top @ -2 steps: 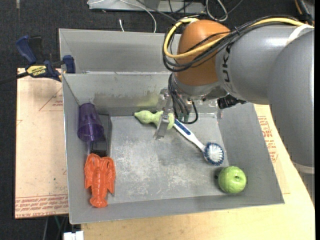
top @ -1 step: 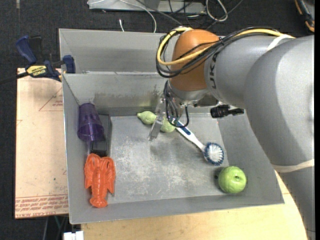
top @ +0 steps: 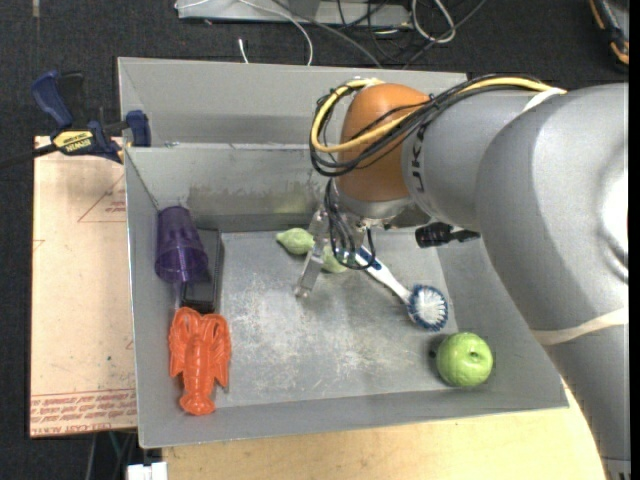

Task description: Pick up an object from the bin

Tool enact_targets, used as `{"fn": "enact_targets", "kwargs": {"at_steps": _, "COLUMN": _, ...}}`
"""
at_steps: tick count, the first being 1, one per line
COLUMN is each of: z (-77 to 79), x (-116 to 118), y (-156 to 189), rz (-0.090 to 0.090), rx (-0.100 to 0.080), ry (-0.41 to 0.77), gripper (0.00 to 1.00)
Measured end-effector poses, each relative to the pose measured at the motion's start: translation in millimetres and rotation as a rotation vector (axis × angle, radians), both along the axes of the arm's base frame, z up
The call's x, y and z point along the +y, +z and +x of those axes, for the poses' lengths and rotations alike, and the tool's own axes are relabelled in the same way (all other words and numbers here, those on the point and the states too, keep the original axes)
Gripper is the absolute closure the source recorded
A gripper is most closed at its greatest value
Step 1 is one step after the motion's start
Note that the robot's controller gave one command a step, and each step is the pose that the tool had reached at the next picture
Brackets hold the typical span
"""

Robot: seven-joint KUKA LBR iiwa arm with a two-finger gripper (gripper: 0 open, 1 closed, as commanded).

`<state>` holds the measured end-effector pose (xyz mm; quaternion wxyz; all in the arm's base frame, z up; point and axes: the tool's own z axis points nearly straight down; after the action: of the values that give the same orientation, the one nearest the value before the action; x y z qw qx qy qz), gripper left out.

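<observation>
My gripper hangs under the orange dome over the middle of the bin, toward the back, and looks open. One grey fingertip reaches down to the bin floor. The other finger stands by the near end of a dish brush, whose white handle runs right to a blue and white bristle head. Nothing is visibly clamped between the fingers. A small pale green lump lies just left of the gripper, near the back wall.
A green apple sits at the front right. An orange toy lobster lies at the front left. Behind it along the left wall are a purple ribbed thing and a black block. The arm fills the right side.
</observation>
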<state>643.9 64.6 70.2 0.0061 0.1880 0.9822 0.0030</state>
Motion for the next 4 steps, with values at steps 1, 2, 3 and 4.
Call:
{"fn": "enact_targets", "kwargs": {"at_steps": 1, "z": 11.9, "x": -14.4, "y": 0.5, "rz": 0.003, "rx": -0.001, "ry": -0.167, "gripper": 1.00}}
{"fn": "enact_targets", "kwargs": {"at_steps": 2, "z": 11.9, "x": -14.3, "y": 0.5, "rz": 0.003, "rx": -0.001, "ry": -0.167, "gripper": 1.00}}
{"fn": "enact_targets", "kwargs": {"at_steps": 3, "z": 12.1, "x": -14.2, "y": 1.4, "rz": 0.002, "rx": -0.002, "ry": -0.166, "gripper": 1.00}}
{"fn": "enact_targets", "kwargs": {"at_steps": 4, "z": 11.2, "x": -14.3, "y": 8.8, "rz": 0.002, "rx": 0.001, "ry": -0.166, "gripper": 1.00}}
